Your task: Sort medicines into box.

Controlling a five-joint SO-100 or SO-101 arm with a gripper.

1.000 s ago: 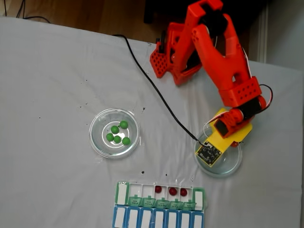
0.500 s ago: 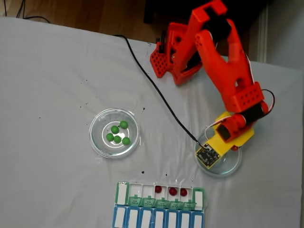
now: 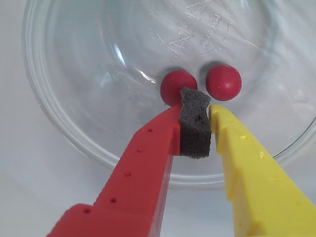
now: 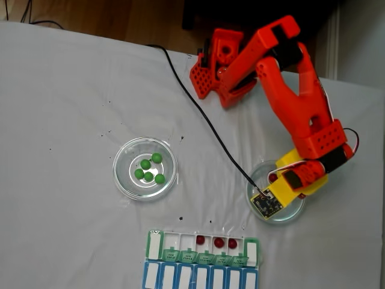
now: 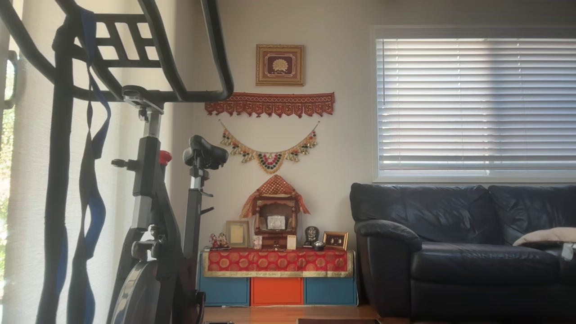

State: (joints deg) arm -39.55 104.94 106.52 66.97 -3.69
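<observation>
Two red medicines [image 3: 177, 87] left in the glass dish [image 3: 69, 123], side by side, just beyond the hand [image 3: 196, 109]. Hand pressed together on its own grey foam pad [image 3: 194, 129], gripping no ball. Three reds already in the box [image 4: 204, 248]; five greens [image 4: 148, 168] waiting in the other dish [image 4: 124, 179] on the counter [image 4: 66, 108]. Likely step: fetching another red. Next: spread, straddle one ball, close.

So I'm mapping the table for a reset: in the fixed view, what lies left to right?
Glass dish of green balls → pill organiser with three red balls → second glass dish, under the gripper.
</observation>
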